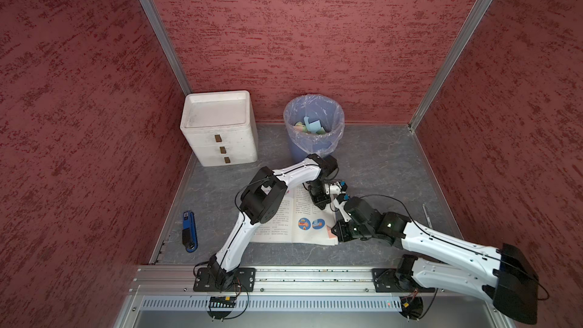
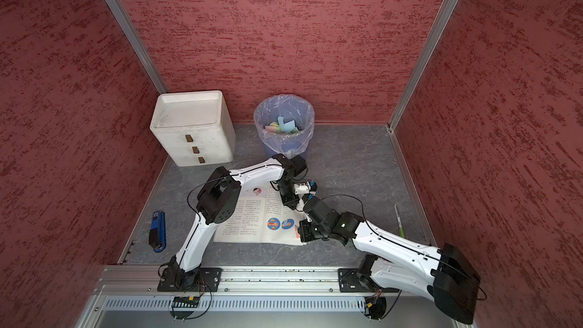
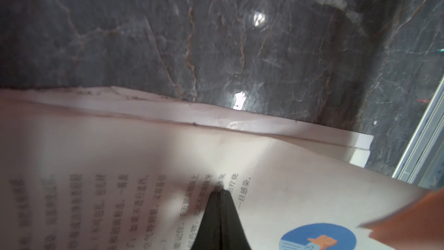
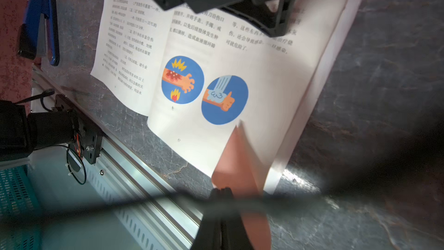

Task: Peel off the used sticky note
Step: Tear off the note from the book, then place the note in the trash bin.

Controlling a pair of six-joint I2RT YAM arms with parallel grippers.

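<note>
Bin (image 1: pixel 298 149), upper middle, is holding colored papers (image 1: pixel 310 126). Left gripper (image 3: pixel 219 192), closed, is pressing book (image 3: pixel 120 152); right gripper (image 4: pixel 221 189) is pinching note (image 4: pixel 240 155).

The left arm (image 1: pixel 235 238) is folding at the elbow and angling down, its left gripper (image 3: pixel 219 192) pressing with jaws closed, while the right arm (image 1: pixel 441 242) is stretching low, its right gripper (image 4: pixel 221 189) pinching the sticky note (image 4: pixel 240 159).

We are holding our closed left end effector (image 3: pixel 219 191) tip-down on the printed page of an open book (image 3: pixel 120 152). An orange sticky note (image 3: pixel 413 217) is standing up near a blue illustration (image 3: pixel 317 236), with dark marbled worktop (image 3: pixel 216 32) beyond.
</note>
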